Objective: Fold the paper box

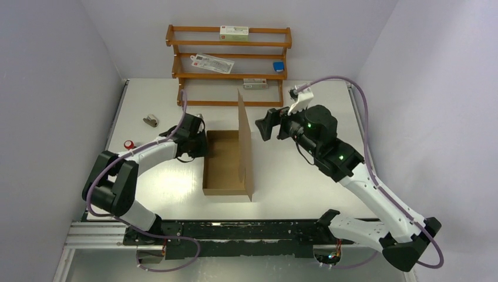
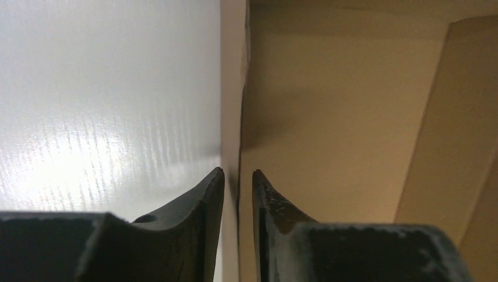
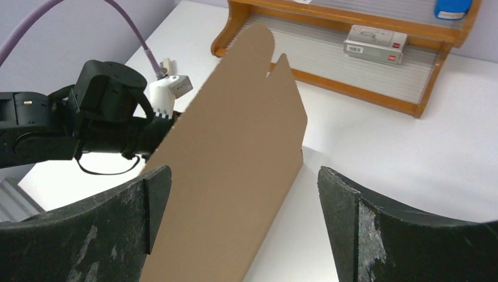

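The paper box (image 1: 226,167) is brown cardboard, a shallow tray on the table's middle with its tall lid panel (image 1: 244,141) standing upright along its right side. My left gripper (image 1: 202,141) is at the tray's left wall near the far corner. In the left wrist view its fingers (image 2: 214,194) are slightly open around the thin wall edge (image 2: 232,117), one finger outside and one inside the box (image 2: 329,117). My right gripper (image 1: 267,128) is open and empty, just right of the lid panel. The right wrist view shows the panel (image 3: 235,147) between and beyond the spread gripper (image 3: 244,176).
A wooden rack (image 1: 229,61) with small packets and a blue item (image 1: 279,67) stands at the back. A small grey object (image 1: 151,121) and a red one (image 1: 128,144) lie at the left. A metal rail (image 1: 235,232) runs along the near edge.
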